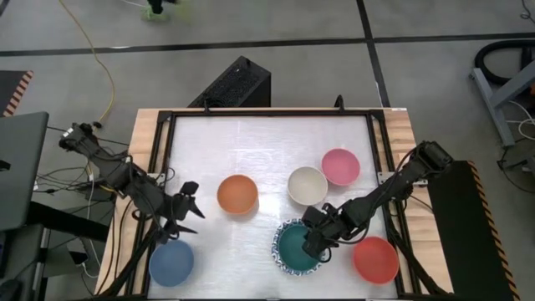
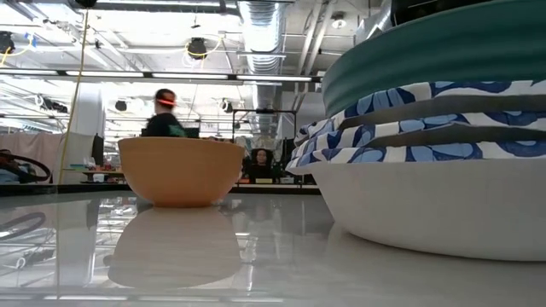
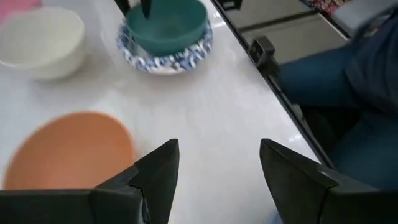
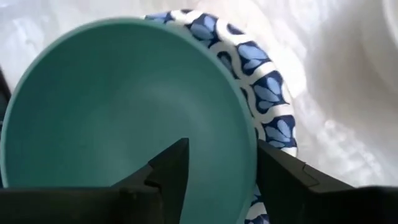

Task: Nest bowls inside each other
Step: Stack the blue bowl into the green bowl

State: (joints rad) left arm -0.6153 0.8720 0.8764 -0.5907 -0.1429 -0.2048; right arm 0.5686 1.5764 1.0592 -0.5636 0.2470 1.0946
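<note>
On the counter (image 1: 251, 142) we see the bowls spread out. Near the front edge, right of centre, we find the stack: a green bowl (image 1: 298, 247) sits nested in white bowls with blue patterned rims (image 1: 278, 251); the low view shows three such rims layered under the green one. Just beside the stack to the right lies the red bowl (image 1: 375, 259). Behind it we see the cream bowl (image 1: 307, 185) and the pink bowl (image 1: 340, 166), close together. We find the orange bowl (image 1: 237, 194) near the middle and the blue bowl (image 1: 171, 262) at the front left corner.

Our right end effector (image 1: 316, 242) is at the green bowl's right rim, its fingers apart either side of that rim. Our left end effector (image 1: 189, 209) hovers between the orange and blue bowls, fingers apart and holding nothing.
</note>
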